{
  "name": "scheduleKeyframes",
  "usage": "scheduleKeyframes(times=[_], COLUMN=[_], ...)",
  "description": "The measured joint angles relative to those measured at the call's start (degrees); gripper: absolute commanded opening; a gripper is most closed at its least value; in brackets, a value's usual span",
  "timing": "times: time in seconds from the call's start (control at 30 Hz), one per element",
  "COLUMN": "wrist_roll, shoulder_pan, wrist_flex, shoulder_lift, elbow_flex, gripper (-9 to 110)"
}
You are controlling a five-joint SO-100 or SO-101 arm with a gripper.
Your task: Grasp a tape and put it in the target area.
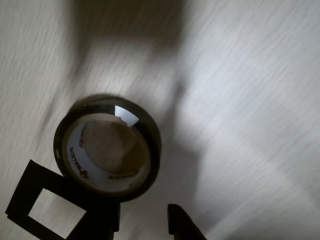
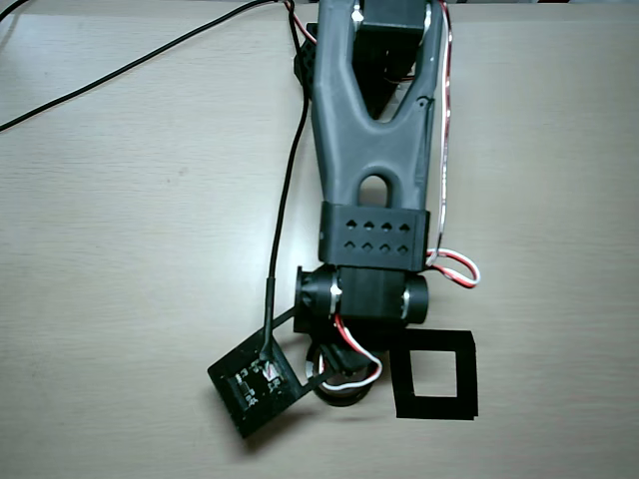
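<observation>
A dark roll of tape [image 1: 107, 147] with a white printed inner ring lies on the pale wooden table. In the wrist view it is left of centre, just ahead of my fingertips. The target area is a black square outline [image 1: 30, 192] at the bottom left, touching the roll's lower left edge. My gripper [image 1: 142, 209] shows at the bottom edge with its jaws apart. The left finger is close under the roll's lower rim and the right fingertip [image 1: 180, 222] stands clear of it. In the overhead view the tape [image 2: 339, 396] is mostly hidden under my wrist, left of the square [image 2: 436, 376].
The arm [image 2: 371, 150] reaches down from the top of the overhead view. A small black camera board [image 2: 252, 387] hangs at the wrist's left, and black cables [image 2: 150, 55] run across the table's upper left. The table surface in the wrist view is motion-blurred.
</observation>
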Motion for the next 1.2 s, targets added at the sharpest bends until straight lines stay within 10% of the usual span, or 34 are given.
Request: scheduleKeyframes(times=[1.2], wrist_roll=[-4.13], shoulder_pan=[-1.05], wrist_flex=[-1.49], shoulder_lift=[-9.76], elbow_flex=[-6.68], gripper=[0])
